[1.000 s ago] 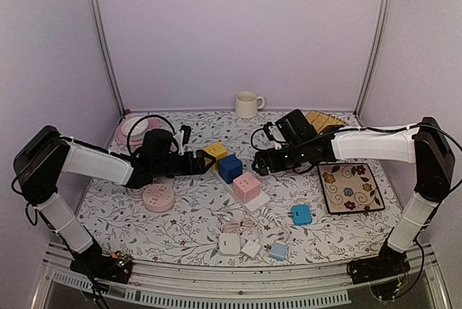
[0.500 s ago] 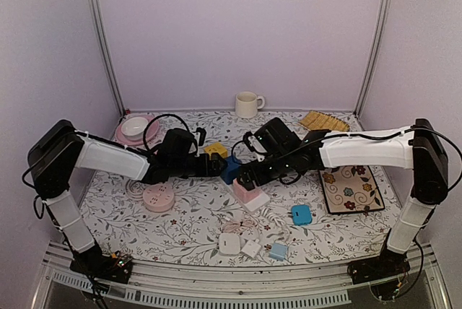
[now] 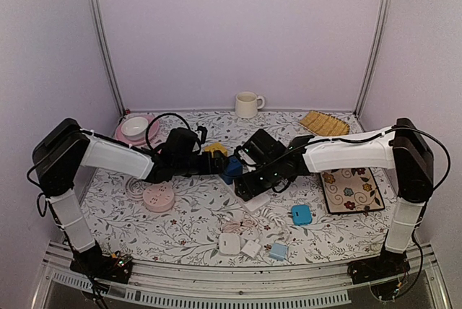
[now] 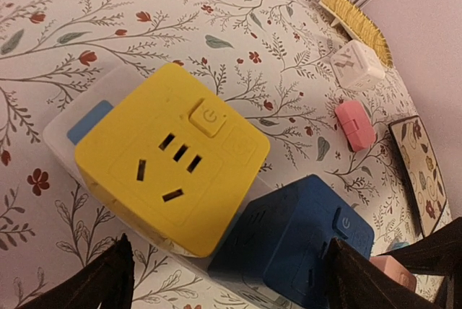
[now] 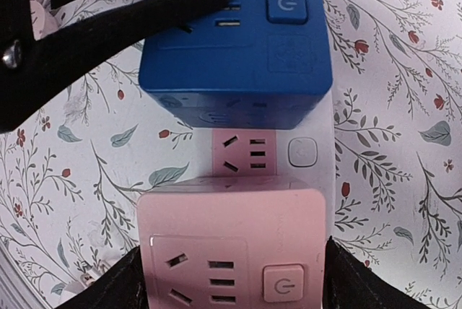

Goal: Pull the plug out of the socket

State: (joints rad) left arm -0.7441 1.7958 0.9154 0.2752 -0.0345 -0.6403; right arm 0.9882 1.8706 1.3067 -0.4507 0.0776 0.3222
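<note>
Right wrist: pink plug [image 5: 231,251] sat in strip [image 5: 317,179], just beside blue plug [image 5: 238,27].
Right gripper [image 5: 234,280]: jaws astride pink plug; whether they gripped was unclear.
Left gripper [image 4: 227,258]: wide open, empty, around yellow plug [image 4: 170,157].
Technique: likely needed a square clamp and a straight upward pull.

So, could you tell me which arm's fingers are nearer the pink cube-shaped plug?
Right: right fingers straddle the pink cube-shaped plug; left fingers are by the yellow cube-shaped plug.

A white socket strip [image 5: 303,154] lies flat, bearing three upright plugs: yellow plug [image 4: 170,157] at ten o'clock, blue plug [image 5: 234,31] centre, pink plug [image 5: 231,244] at four o'clock.
</note>
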